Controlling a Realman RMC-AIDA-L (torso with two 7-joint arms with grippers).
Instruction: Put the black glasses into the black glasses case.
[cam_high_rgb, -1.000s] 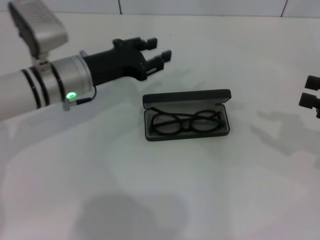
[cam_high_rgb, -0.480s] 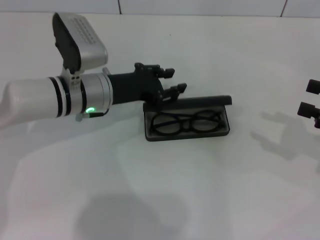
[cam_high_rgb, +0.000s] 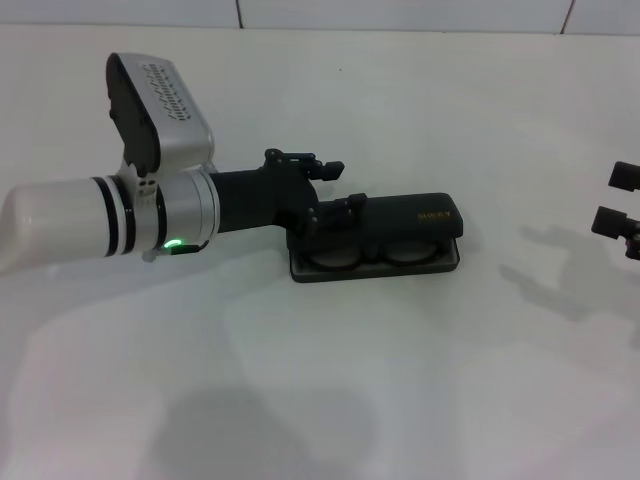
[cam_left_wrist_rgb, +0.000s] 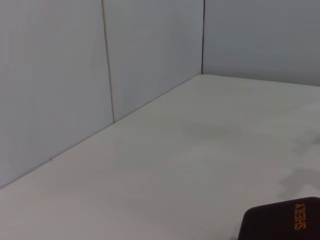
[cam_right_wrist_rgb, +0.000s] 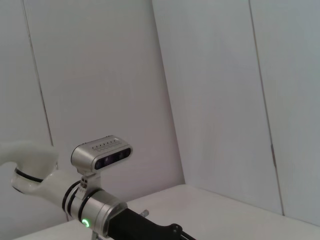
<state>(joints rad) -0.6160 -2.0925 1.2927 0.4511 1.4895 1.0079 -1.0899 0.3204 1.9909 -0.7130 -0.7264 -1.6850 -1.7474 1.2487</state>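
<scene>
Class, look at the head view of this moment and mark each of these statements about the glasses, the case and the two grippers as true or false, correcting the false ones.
1. The thin dark-rimmed black glasses lie inside the flat hard black glasses case. True.
2. The case's lid stands fully upright. False: it is lowered almost flat over the glasses, with a gap at the front.
3. The left gripper is at the lid's left end. True.
4. The right gripper is holding the case. False: it sits apart at the right edge of the white table.
5. The lid has no lettering. False: small orange lettering shows on it.
</scene>
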